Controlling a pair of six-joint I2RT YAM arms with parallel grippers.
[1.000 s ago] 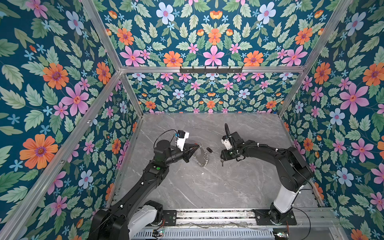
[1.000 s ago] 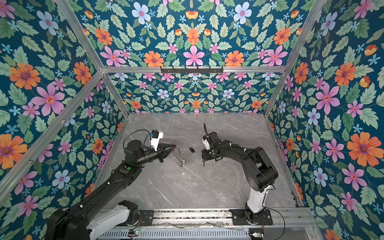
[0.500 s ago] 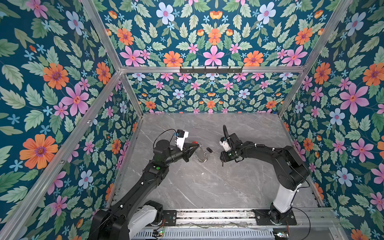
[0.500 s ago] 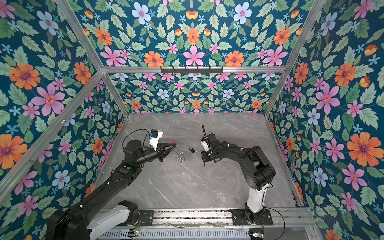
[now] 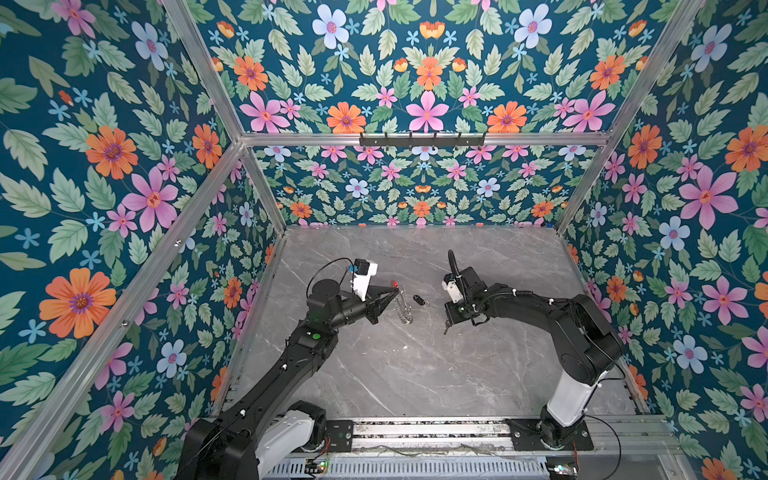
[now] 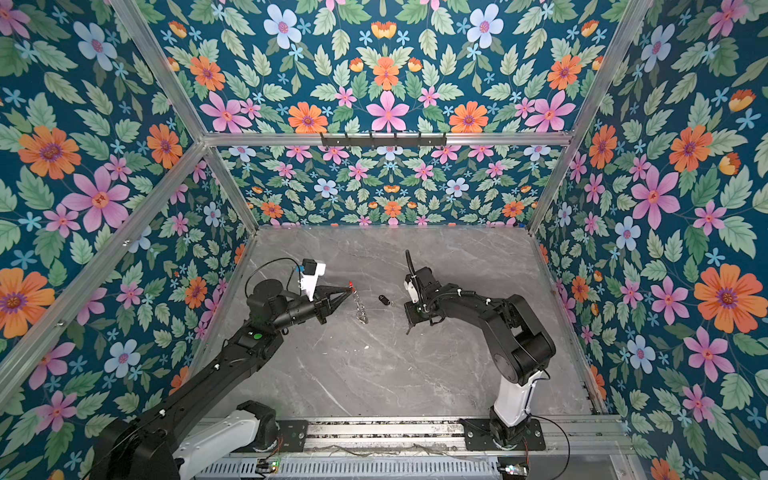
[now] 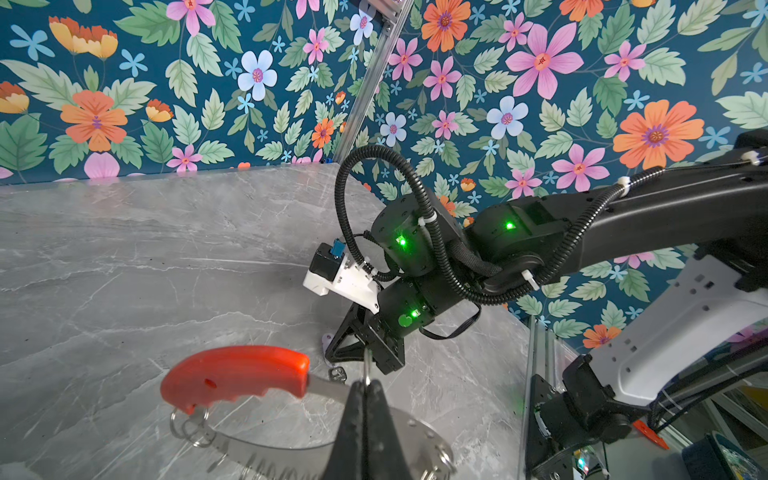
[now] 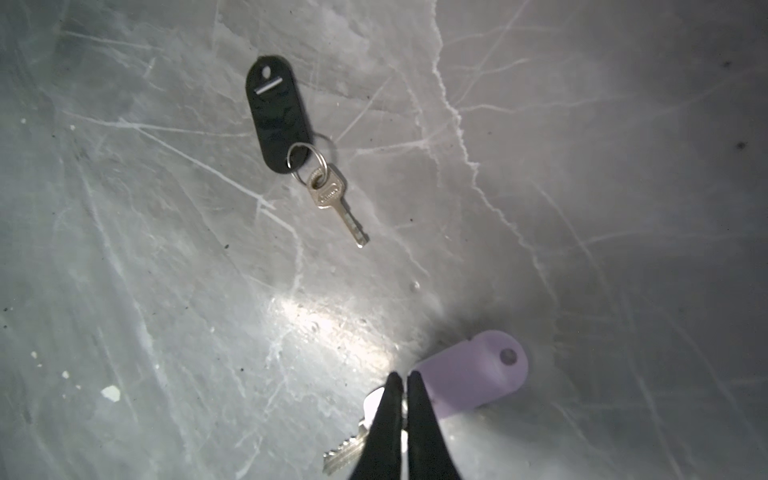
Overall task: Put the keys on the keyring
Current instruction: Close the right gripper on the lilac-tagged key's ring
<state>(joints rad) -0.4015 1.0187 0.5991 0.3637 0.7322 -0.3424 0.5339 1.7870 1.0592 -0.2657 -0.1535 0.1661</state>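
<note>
Leftmost, the left gripper (image 7: 365, 388) is clamped on the metal band of the keyring (image 7: 237, 374), which hangs from it with its small rings dangling. Just right of that, the black key (image 5: 420, 300) lies flat on the table (image 5: 415, 374). Farther right, the right gripper (image 8: 404, 380) points down, its fingers pinched together on the lilac key (image 8: 473, 374) at its ring end.

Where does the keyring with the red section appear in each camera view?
Top view: keyring just below picture centre, at the left gripper tip.
Top view: same spot, slightly left of centre.
Left wrist: close up in the foreground, red section prominent.
Right wrist: not in it.
Shared landmark: the left gripper, shut on the hoop.
</note>
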